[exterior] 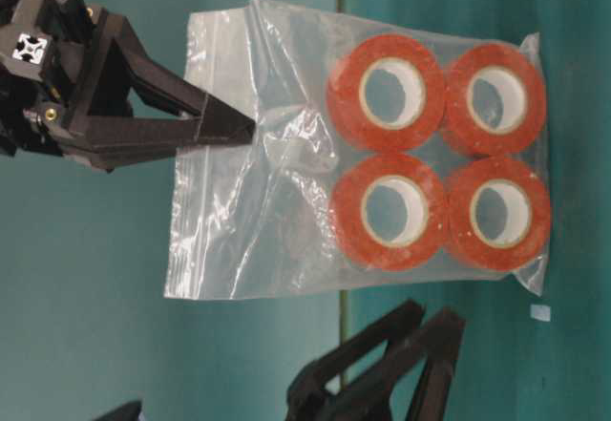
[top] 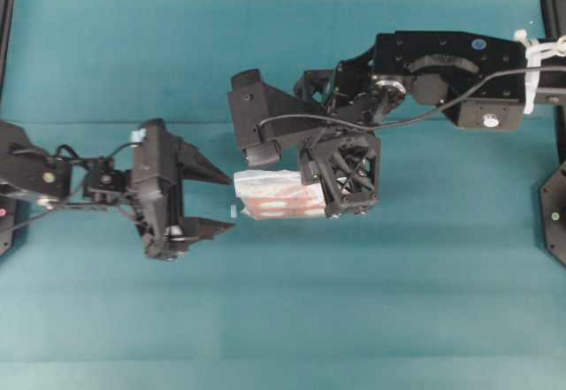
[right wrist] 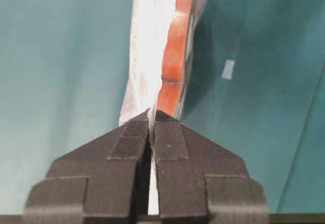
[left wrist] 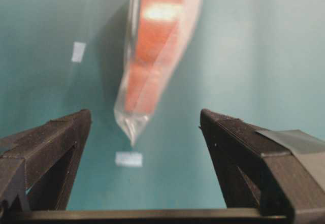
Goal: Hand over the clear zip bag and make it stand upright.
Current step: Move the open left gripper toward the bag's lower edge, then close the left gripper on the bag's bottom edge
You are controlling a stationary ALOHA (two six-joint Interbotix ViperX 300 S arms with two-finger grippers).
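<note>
The clear zip bag (exterior: 267, 201) stands upright on the teal table, with several orange white-cored tape rolls (exterior: 387, 92) bunched at one end. My right gripper (right wrist: 152, 113) is shut on the bag's empty plastic near the zip edge; in the table-level view the right gripper (exterior: 250, 130) pinches it from the side. My left gripper (left wrist: 144, 116) is open, with the bag's roll-filled end (left wrist: 152, 46) just ahead of the gap and touching neither finger. In the overhead view the left gripper (top: 228, 201) faces the bag (top: 279, 195) from the left.
The teal cloth (top: 283, 319) covers the table. Small white tape marks lie on it beside the bag (left wrist: 128, 159) (left wrist: 78, 52). The right arm (top: 442, 67) reaches in from the upper right. Black frame posts stand at the side edges (top: 5, 19).
</note>
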